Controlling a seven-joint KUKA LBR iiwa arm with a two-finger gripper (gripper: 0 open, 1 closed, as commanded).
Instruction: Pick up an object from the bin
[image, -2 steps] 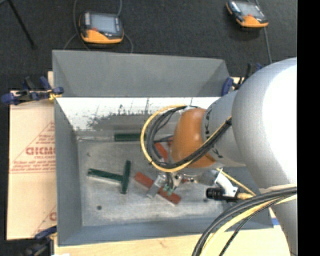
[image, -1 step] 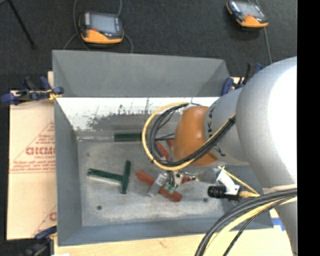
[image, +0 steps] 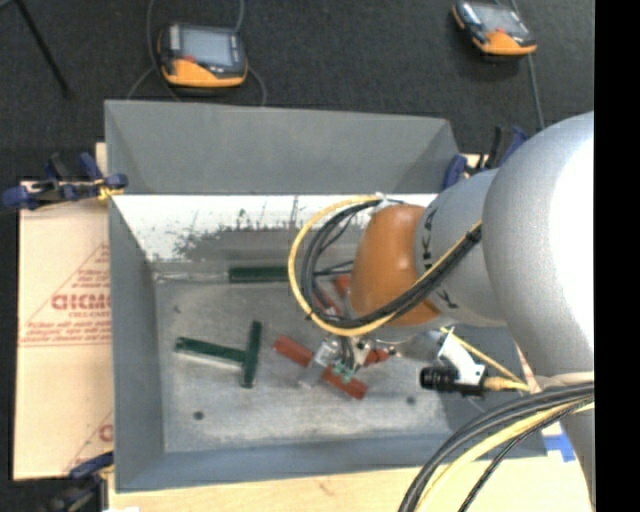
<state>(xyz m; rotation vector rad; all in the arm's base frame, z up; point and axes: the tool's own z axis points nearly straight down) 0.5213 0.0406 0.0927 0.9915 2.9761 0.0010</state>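
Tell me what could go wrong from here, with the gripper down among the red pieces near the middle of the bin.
1. The gripper sits low among several red pieces lying close together; it may catch two, or knock one aside.
2. The cables loop low over the same spot and could drag on a piece.
3. The orange wrist cover hides part of the bin, so anything behind it goes unchecked.

Gripper (image: 338, 366) low mid-bin (image: 135, 330) over small red pieces (image: 292, 350); green T-shaped piece (image: 248, 355) to the left; dark green bar (image: 258, 272) by far wall.
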